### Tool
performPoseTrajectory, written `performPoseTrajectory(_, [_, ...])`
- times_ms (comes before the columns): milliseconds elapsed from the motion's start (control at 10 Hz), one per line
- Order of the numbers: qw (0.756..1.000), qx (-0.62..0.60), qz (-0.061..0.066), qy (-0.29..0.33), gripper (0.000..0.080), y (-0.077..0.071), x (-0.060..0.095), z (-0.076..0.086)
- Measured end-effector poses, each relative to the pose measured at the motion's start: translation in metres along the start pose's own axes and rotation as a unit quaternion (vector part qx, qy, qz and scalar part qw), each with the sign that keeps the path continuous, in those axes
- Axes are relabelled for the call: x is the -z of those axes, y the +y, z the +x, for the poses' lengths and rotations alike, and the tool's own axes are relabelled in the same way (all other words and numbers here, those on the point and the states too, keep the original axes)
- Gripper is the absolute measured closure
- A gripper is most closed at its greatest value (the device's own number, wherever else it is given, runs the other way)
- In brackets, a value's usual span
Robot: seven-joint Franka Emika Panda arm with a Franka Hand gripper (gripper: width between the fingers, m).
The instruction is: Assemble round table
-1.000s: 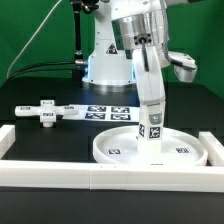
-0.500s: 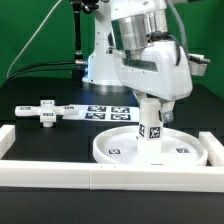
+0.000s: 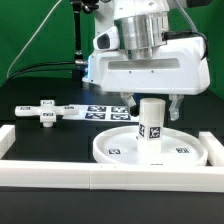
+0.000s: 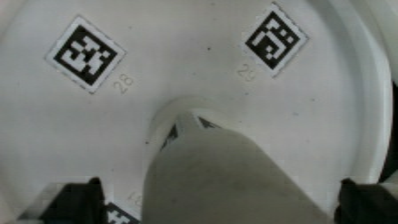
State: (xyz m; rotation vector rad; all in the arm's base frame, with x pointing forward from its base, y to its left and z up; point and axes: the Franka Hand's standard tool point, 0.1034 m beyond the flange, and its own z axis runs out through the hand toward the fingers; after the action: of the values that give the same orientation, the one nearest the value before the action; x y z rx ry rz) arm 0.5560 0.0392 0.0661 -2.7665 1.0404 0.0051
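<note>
The tool (image 3: 152,107) hangs straight over the leg (image 3: 151,126) with its jaws spread wide. One finger sits on either side of the cylinder's top. In the wrist view the two dark fingertips (image 4: 79,200) are far apart, and there is a clear gap between each of them and the leg (image 4: 214,170). So the tool (image 4: 222,200) is open and gripping nothing.

The short white leg stands upright on the round disc (image 3: 110,152), near its middle, with black-and-white tags showing on its side. From the wrist view the flat face of the disc (image 4: 178,40) fills the picture, and two square tags are printed on it beyond the leg.

The disc lies flat on the black table (image 3: 60,135), just behind the long white front rail (image 3: 100,178). Behind the disc is the marker board (image 3: 100,110). Over at the exterior view's left, the cross-shaped piece (image 3: 42,110) lies on the table beside that board, well apart from the disc.
</note>
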Motion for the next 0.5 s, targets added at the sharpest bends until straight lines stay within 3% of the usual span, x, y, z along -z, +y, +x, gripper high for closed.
performPoseTrajectory(100, [1.000,0.024,0.000,0.000,0.0150,0.000,0.000,0.000])
performPoseTrajectory(500, [0.969,0.246,-0.029,0.004,0.0150,-0.011,0.003,-0.002])
